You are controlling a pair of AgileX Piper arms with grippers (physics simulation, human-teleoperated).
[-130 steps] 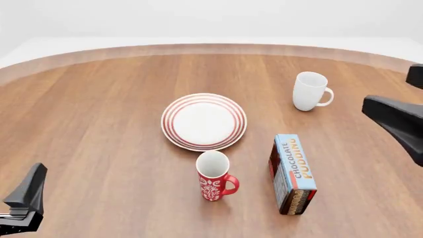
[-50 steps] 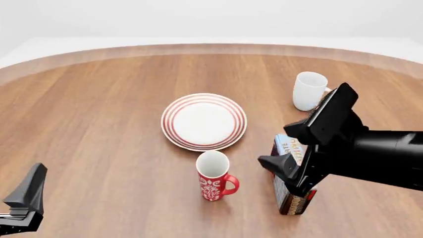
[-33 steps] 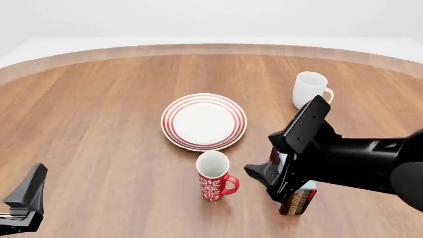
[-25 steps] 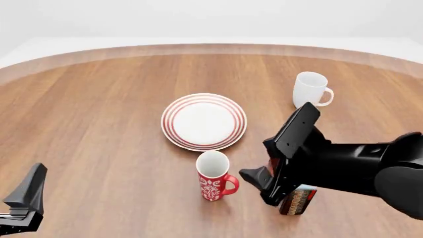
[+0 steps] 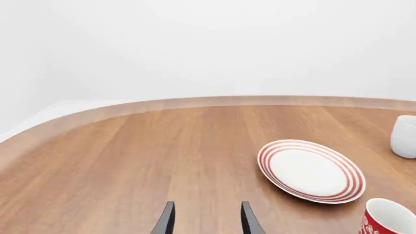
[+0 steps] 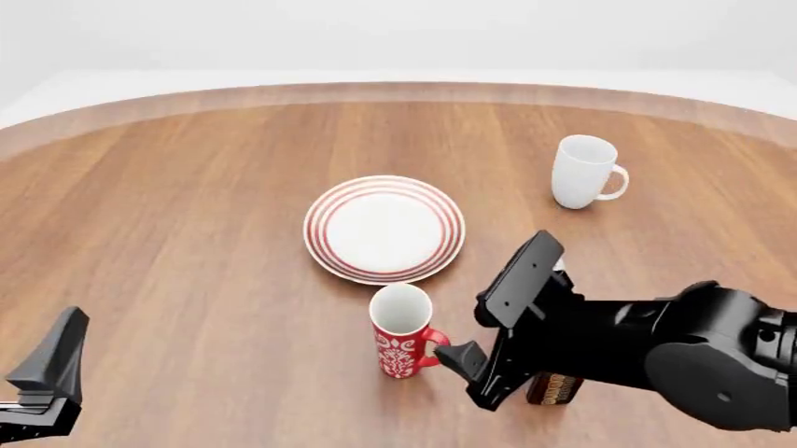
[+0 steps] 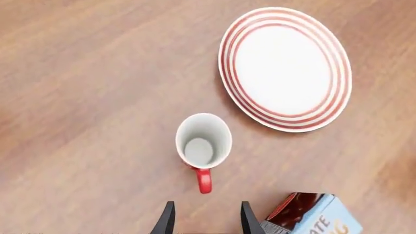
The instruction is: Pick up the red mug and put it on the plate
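The red mug (image 6: 401,331) stands upright just in front of the plate (image 6: 384,229), its handle toward the right. My right gripper (image 6: 464,371) is open and empty, close beside the handle and not touching it. In the right wrist view the red mug (image 7: 203,141) is seen from above with its handle pointing at the gap of the open right gripper (image 7: 204,222), and the plate (image 7: 286,68) lies beyond it. My left gripper (image 6: 50,373) is open and empty at the near left. In the left wrist view the left gripper (image 5: 204,224), the plate (image 5: 311,170) and the red mug (image 5: 390,219) show.
A plain white mug (image 6: 583,171) stands at the far right; it also shows in the left wrist view (image 5: 404,136). A chocolate pudding box (image 6: 554,387) lies right of the red mug, mostly hidden behind my right arm; its corner shows in the right wrist view (image 7: 312,214).
My right arm has swung in from the right and moved left and lower over the pudding box, ending beside the red mug's handle. The left arm, mug and plate have not moved.
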